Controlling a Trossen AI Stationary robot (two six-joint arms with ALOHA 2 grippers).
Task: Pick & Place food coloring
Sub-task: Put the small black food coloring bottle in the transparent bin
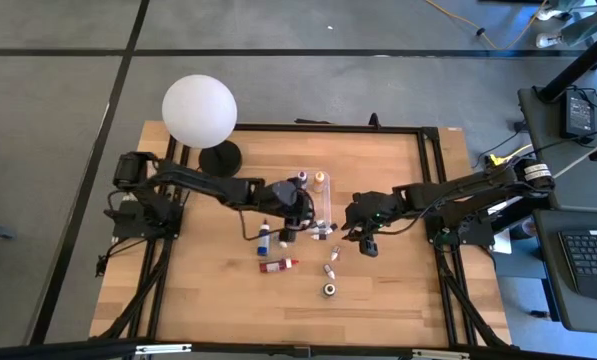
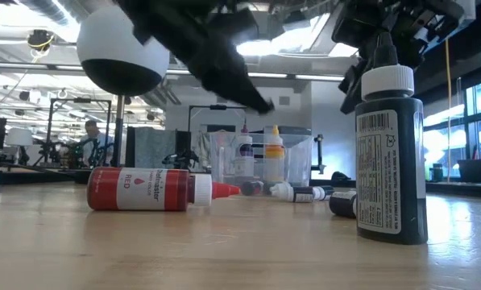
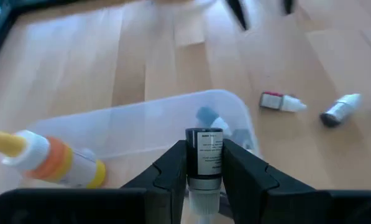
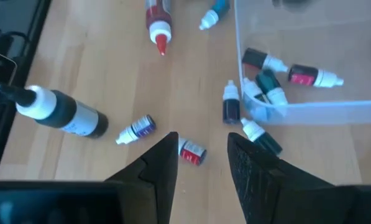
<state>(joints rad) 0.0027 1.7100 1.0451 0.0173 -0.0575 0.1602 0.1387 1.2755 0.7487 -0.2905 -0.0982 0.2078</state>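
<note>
Left pincer (image 3: 204,186), under my control, grips a dark dropper bottle (image 3: 203,155) over the clear box (image 3: 141,127) at frame centre; right pincer (image 4: 201,155) hovers slightly parted, empty. Several bottles boxed; red bottle (image 1: 277,265) and others remain on the tabletop (image 1: 208,300).

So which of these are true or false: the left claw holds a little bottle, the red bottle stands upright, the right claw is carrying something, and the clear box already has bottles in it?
1. The left claw grips a small dark bottle. True.
2. The red bottle stands upright. False: it lies on its side.
3. The right claw carries a bottle. False: nothing sits between its fingers.
4. The clear box holds bottles. True.
</note>
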